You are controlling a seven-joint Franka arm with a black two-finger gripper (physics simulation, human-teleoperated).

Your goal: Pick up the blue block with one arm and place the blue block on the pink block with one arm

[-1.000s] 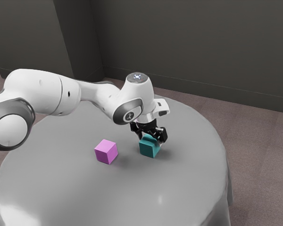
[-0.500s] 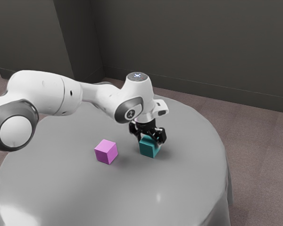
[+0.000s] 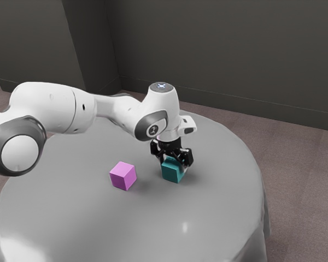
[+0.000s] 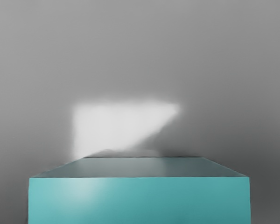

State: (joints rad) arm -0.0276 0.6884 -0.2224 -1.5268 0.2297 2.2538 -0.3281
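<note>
- Exterior view: the blue block (image 3: 172,173) sits on the table (image 3: 218,218) straight below the claw (image 3: 173,158), so the grasp looks to need only a short drop.
- The claw is spread wide, straddling the block's top and holding nothing.
- Wrist view: the block sits squarely just under the hand.
- The pink block (image 3: 123,175) stands apart, toward the exterior view's left.

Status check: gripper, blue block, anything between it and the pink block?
Gripper down at blue block, grip unconfirmed. Block on table, not lifted. Pink block apart, top bare, nothing between them.
</note>
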